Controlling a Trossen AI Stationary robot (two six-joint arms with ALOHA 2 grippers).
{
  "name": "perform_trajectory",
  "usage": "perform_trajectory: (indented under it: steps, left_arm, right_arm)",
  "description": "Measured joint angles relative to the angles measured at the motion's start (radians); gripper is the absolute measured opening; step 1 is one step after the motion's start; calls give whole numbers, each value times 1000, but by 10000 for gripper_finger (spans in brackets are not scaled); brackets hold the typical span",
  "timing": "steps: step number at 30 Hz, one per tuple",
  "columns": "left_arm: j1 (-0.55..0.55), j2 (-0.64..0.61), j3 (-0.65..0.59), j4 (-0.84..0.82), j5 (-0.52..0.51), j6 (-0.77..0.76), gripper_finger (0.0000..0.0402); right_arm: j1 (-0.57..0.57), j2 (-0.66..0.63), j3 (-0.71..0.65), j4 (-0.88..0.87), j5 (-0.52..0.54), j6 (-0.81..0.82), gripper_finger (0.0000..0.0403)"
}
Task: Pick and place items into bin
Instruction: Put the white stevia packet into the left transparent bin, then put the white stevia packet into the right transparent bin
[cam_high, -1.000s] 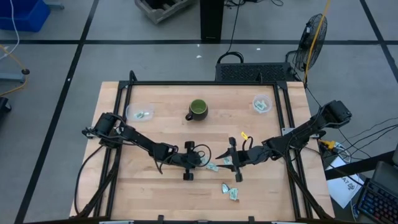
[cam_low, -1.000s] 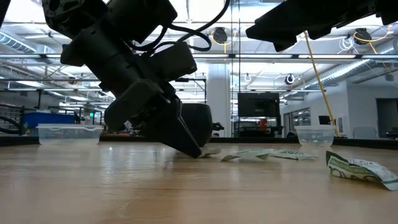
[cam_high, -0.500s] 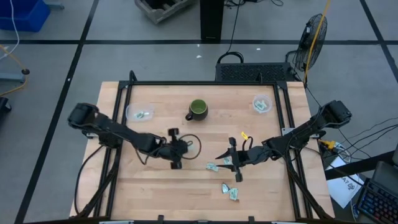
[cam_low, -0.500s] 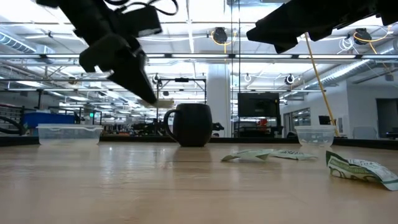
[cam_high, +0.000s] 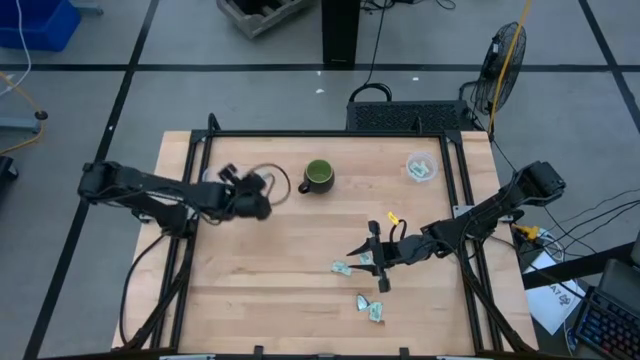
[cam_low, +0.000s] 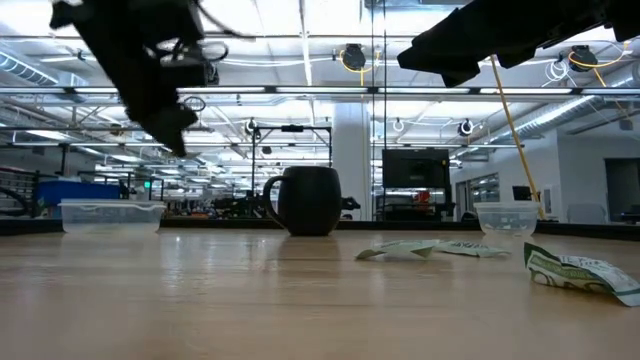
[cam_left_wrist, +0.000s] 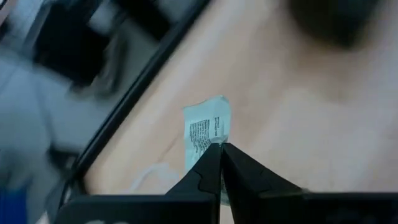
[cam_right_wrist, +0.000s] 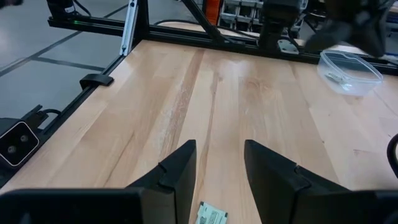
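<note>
My left gripper is raised above the table's far left part, next to the left clear bin. It is shut on one pale green and white packet. In the low view it hangs high at the left. My right gripper waits raised over the table's middle, open, touching nothing. Several more packets lie flat on the wood: one just left of the right gripper, two nearer the near edge, and one below the right fingers. My left gripper pinches the packet between its two fingertips at one short edge. The rest of the packet sticks out beyond the fingertips, lifted clear of the table. One layer or several, I cannot tell.
A green mug stands on the far middle of the table, dark in the low view. A second clear bin with packets sits at the far right. Black frame rails run along the table's sides. Bare wood lies near left.
My left gripper rose from the table's middle, shut on a packet, and swung toward the far left, up to the left bin. The packet went with it, lifted clear. My right arm kept still.
</note>
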Motion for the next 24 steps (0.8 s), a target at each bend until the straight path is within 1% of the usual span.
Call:
perform_trajectory:
  steps: [2,6,9,11,14,17,20,24]
  left_arm:
    - [68,-25,-37,-9,-6,-60,17]
    - [190,-63,-102,-14,-6,-129,4]
    - [262,-69,-134,-12,0,-169,13]
    - [304,-68,-146,-10,38,-181,23]
    - [346,-61,-154,-6,107,-172,31]
    - [374,-61,-162,-9,170,-187,30]
    - [392,-61,-163,-11,176,-221,35]
    - [387,-61,-159,-9,188,-209,54]
  right_arm:
    - [0,0,0,-2,0,0,128]
    - [0,0,0,-13,0,0,128]
    - [0,0,0,-25,0,0,128]
    - [0,0,0,-28,0,0,128]
    - [0,0,0,-29,0,0,128]
    - [0,0,0,-29,0,0,128]
    - [0,0,0,-29,0,0,128]
    - [0,0,0,-30,0,0,128]
